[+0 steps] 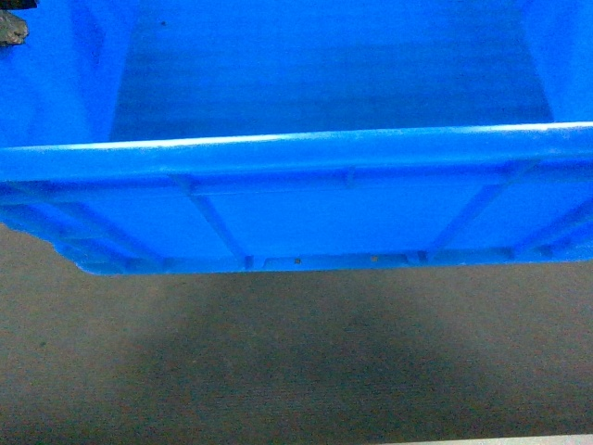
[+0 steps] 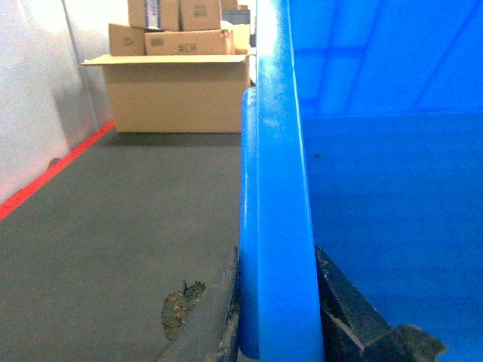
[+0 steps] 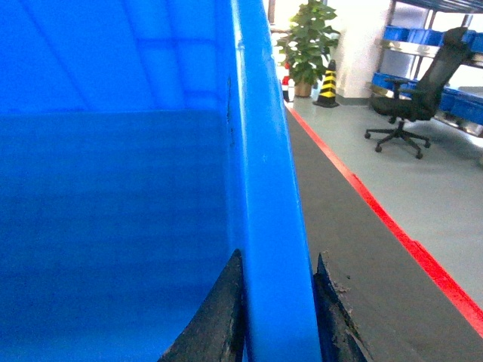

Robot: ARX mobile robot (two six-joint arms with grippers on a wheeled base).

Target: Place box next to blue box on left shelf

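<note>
The box (image 1: 296, 213), a large bright-blue ribbed crate, hangs above the grey floor and fills the upper half of the head view, its smooth inside showing. My left gripper (image 2: 278, 260) is shut on its left rim (image 2: 279, 188), one finger outside and one inside the wall. On the opposite rim (image 3: 264, 166) my right gripper (image 3: 279, 256) is shut, with black fingertips (image 3: 226, 302) on both sides. Far off in the right wrist view stands a silvery rack with blue boxes (image 3: 423, 38); I cannot tell whether it is the left shelf.
Stacked cardboard boxes (image 2: 177, 83) stand ahead on the left by a white wall (image 2: 30, 98). Red floor lines (image 2: 53, 170) (image 3: 392, 226) edge the grey lane. An office chair (image 3: 415, 105), a potted plant (image 3: 309, 41) and a traffic cone (image 3: 328, 83) stand to the right.
</note>
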